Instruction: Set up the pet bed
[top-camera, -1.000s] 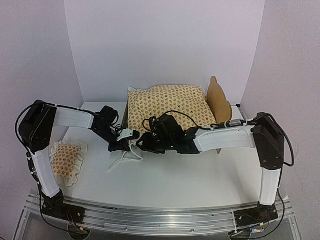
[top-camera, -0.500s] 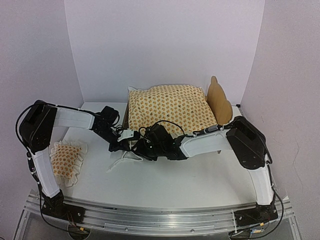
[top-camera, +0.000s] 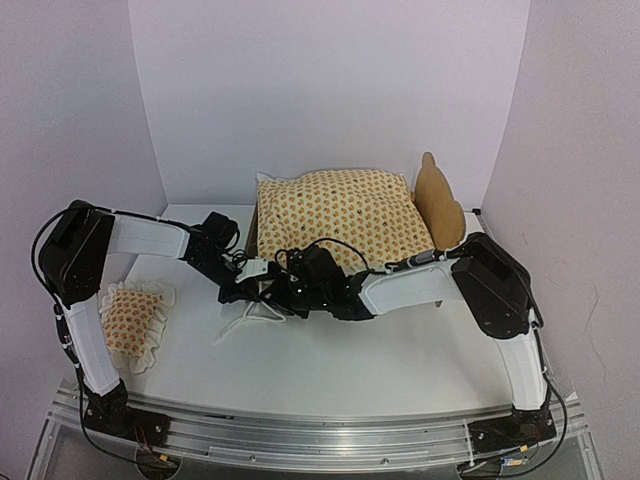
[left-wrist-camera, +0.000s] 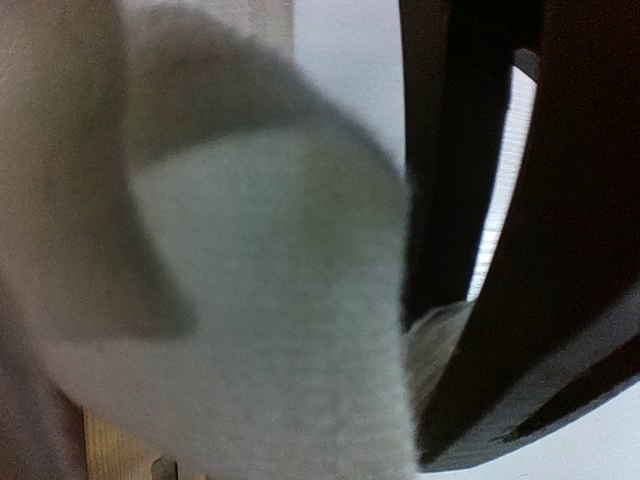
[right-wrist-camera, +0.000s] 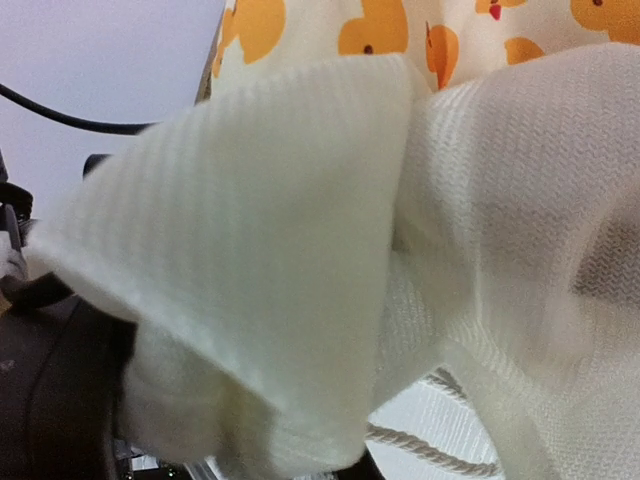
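The pet bed (top-camera: 438, 208) stands at the back of the table, its scalloped wooden headboard at the right. A cream orange-patterned cushion (top-camera: 340, 215) lies over it and hides the frame. At the cushion's front left corner, my left gripper (top-camera: 243, 291) is shut on the cream ruffle (left-wrist-camera: 260, 320), which fills the left wrist view beside a dark finger (left-wrist-camera: 470, 200). My right gripper (top-camera: 283, 297) sits right beside it at the same corner. In the right wrist view the ruffle (right-wrist-camera: 270, 270) covers the jaws, so their state is hidden. A twisted tie cord (right-wrist-camera: 430, 450) runs beneath.
A small matching ruffled pillow (top-camera: 130, 318) lies near the left arm's base. Loose cream ties (top-camera: 245, 322) trail onto the white table (top-camera: 380, 360) below the two grippers. White walls close in the back and sides.
My right arm has reached further left, and its gripper has moved to the cushion's front left corner next to the left gripper. The left arm has held still.
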